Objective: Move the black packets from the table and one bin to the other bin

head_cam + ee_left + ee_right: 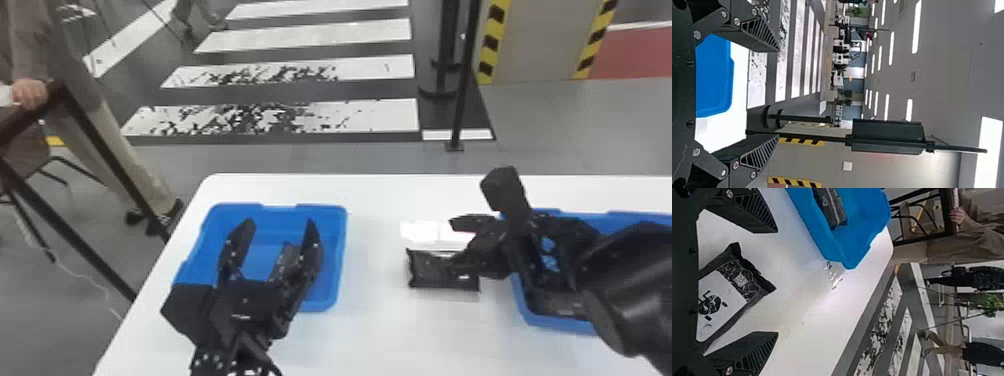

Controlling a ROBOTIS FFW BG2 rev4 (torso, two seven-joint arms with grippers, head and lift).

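Above the left blue bin (210,215), my left gripper (281,221) is open; in the left wrist view the same gripper (778,94) has nothing between its fingers. A black packet (287,256) lies in that bin, partly behind the left fingers; the right wrist view shows this packet (832,207) too. On the table, between the bins, lies another black packet (425,272). My right gripper (452,244) is open beside and partly over it. In the right wrist view this packet (727,297), with a white label, lies between the open fingers of the right gripper (777,282).
The right blue bin (635,217) is partly hidden by the right arm; something dark (555,304) lies in it. White table (380,330) shows between the bins. A person's hand rests on a dark frame beyond the table's left side.
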